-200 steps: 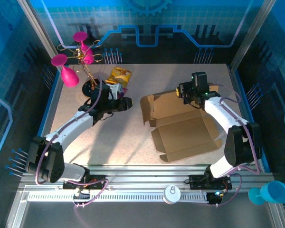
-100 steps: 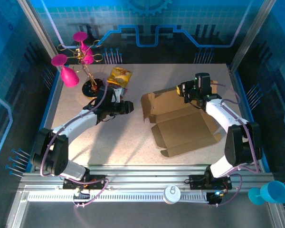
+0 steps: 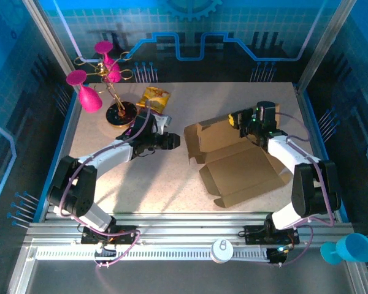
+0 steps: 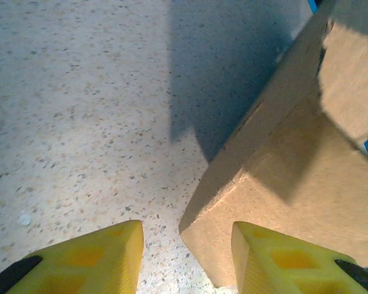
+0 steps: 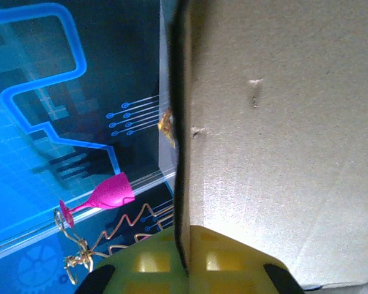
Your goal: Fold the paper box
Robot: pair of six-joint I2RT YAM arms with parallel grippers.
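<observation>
The brown paper box (image 3: 239, 168) lies opened out on the table right of centre, with its rear and left flaps raised. My right gripper (image 3: 235, 119) is at the rear flap. In the right wrist view its yellow fingers (image 5: 153, 263) are shut on the edge of the cardboard (image 5: 276, 122). My left gripper (image 3: 175, 141) hovers just left of the box's left flap. In the left wrist view it stands open (image 4: 187, 257), and a corner of the cardboard flap (image 4: 282, 177) reaches in between the fingertips, close to the right finger (image 4: 282, 260).
A yellow snack packet (image 3: 155, 97) lies at the back left. Beside it stands a wire stand (image 3: 113, 92) with pink glasses (image 3: 89, 98). A blue cup (image 3: 349, 248) sits off the table at the near right. Bare tabletop (image 3: 147, 184) lies left of the box.
My left gripper has moved right, up to the box's left flap. The box has shifted slightly right and turned a little.
</observation>
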